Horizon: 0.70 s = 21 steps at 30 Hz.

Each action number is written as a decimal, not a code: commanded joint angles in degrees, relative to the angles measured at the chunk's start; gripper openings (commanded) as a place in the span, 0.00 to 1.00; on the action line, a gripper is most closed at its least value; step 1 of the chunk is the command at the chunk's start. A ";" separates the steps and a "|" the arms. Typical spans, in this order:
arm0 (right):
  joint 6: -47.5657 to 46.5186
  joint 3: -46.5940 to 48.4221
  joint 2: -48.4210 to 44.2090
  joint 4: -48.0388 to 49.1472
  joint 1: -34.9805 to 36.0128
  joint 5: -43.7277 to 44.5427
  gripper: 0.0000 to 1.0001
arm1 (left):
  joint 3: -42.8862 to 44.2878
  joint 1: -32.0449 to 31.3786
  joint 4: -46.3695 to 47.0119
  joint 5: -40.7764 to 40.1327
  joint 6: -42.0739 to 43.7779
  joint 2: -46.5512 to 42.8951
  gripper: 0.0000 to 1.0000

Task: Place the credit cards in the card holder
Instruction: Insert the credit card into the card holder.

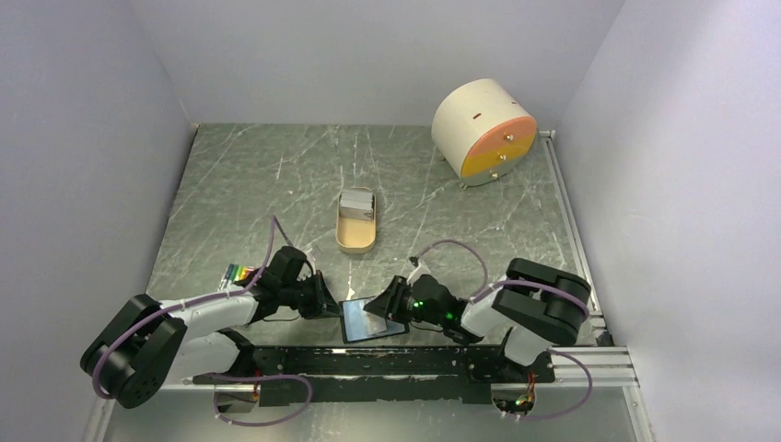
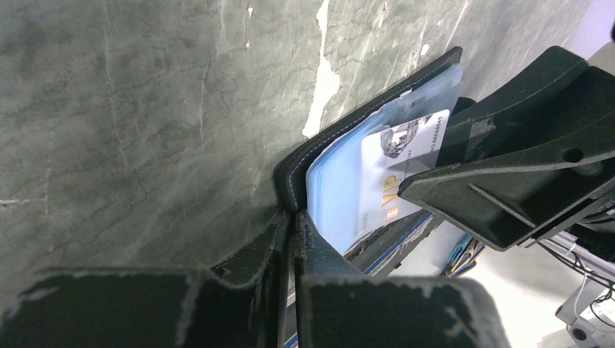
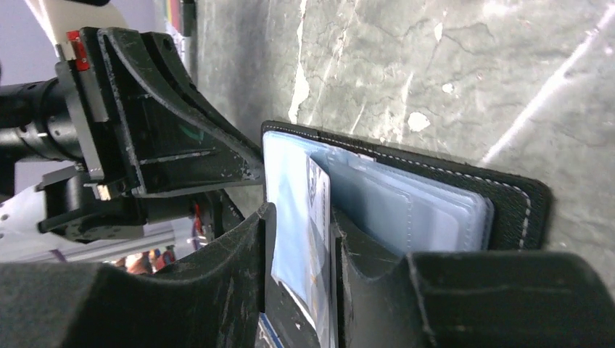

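The holder (image 1: pixel 353 330) lies open at the near edge of the bench (image 1: pixel 276 175), midway between the two arms, with its blue-grey pockets showing. A silvery card (image 3: pixel 318 210) marked VIP stands among the pocket leaves, between the right fingers (image 3: pixel 257 239) reaching in from the holder's right. The left fingers (image 2: pixel 301 243), almost closed, clamp the holder's black stitched edge on its left side. Beyond the holder more cards (image 1: pixel 355 203) sit in a tan tray (image 1: pixel 355 241), with a drum (image 1: pixel 483 129) far off to its right and markers (image 1: pixel 238 273) near on its left.
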 commanded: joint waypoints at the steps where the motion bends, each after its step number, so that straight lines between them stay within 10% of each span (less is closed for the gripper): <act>1: -6.40 4.22 -3.35 -21.76 0.32 2.69 0.36 | 0.16 -0.29 0.16 0.41 0.11 -0.68 0.09; 21: -11.53 11.03 -13.67 -45.54 4.43 13.90 0.38 | -0.30 -0.45 2.16 1.19 0.12 0.52 0.09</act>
